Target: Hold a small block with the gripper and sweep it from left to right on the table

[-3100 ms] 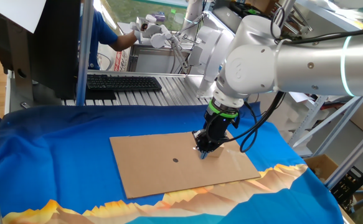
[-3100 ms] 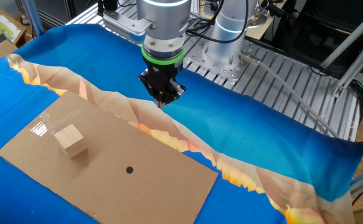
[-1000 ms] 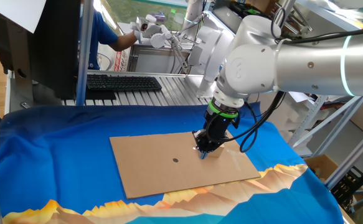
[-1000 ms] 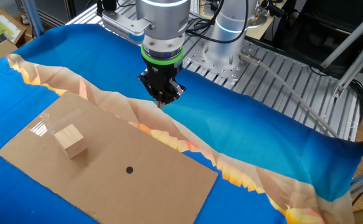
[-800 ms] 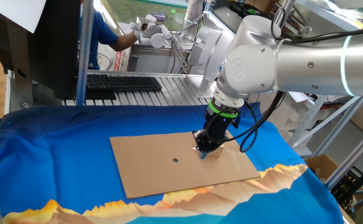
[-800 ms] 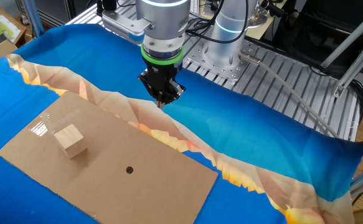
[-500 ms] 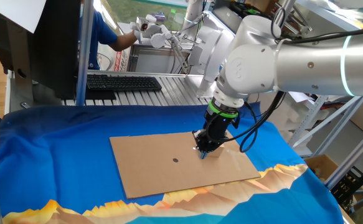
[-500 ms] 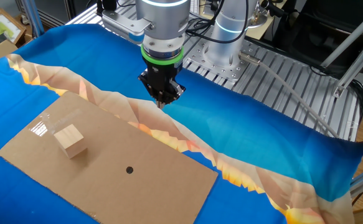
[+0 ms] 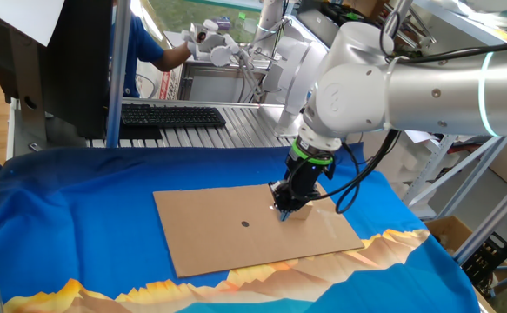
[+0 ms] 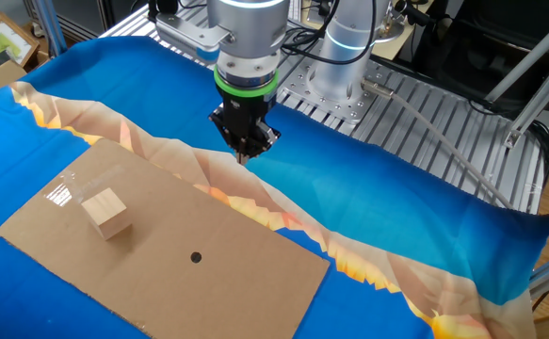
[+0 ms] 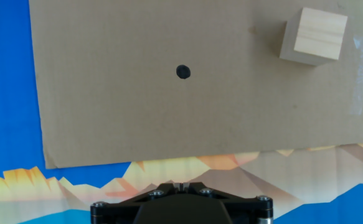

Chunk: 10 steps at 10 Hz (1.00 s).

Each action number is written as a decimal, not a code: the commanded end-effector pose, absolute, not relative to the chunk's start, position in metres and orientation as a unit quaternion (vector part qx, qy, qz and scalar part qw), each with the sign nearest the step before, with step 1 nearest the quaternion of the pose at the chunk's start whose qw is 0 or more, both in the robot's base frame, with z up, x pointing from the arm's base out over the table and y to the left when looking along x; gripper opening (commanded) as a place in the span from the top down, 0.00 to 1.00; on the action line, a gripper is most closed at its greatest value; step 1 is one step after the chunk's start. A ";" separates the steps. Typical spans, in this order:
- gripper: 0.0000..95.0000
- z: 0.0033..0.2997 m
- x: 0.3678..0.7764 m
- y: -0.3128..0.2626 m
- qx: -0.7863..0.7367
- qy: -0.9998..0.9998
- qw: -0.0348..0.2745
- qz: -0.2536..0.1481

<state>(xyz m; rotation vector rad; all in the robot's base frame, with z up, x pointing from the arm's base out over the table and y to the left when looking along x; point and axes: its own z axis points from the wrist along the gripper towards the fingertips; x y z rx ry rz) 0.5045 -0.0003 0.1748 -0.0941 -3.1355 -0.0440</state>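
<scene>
**Hand shut and empty above the worktop, block waits on the cardboard**

From the camera on the wrist, the nearest thing is the black underside of the hand (image 11: 182,185), its fingers drawn fully together with nothing between them. It points straight down, and beneath it lies the orange-yellow mountain print of the cloth, just off the edge of the cardboard sheet (image 11: 137,118).

Moving outward across that sheet, there's the tiny dark dot (image 11: 182,72) near the middle, and beyond it, off toward the far corner, the small block (image 11: 312,36) sits flat on the cardboard, well apart from the hand. Nobody has hold of it.

The other fixed view confirms the gap: the hand (image 10: 246,149) hangs above the printed band of the worktop (image 10: 387,202), while the block (image 10: 104,212) rests alone toward the far end of the sheet, beside a glossy patch of glare. In the one fixed view the arm hides the block behind the hand (image 9: 287,206).

Reading the play: the sweep hasn't begun, because the grasp hasn't. The shut fingers would, by this judgement, need to open before coming down over the cube. Farther back, a keyboard (image 9: 170,115) lies on the grey metal bench.
</scene>
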 end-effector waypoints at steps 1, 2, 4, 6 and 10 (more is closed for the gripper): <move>1.00 0.178 0.516 0.000 -0.027 -1.000 0.006 -0.014; 1.00 0.180 0.522 0.000 -0.026 -1.000 0.006 -0.012; 1.00 0.181 0.533 -0.001 -0.027 -1.000 0.005 -0.010; 1.00 0.182 0.546 -0.003 -0.027 -1.000 0.006 -0.008; 1.00 0.182 0.567 -0.008 -0.021 -1.000 0.005 -0.004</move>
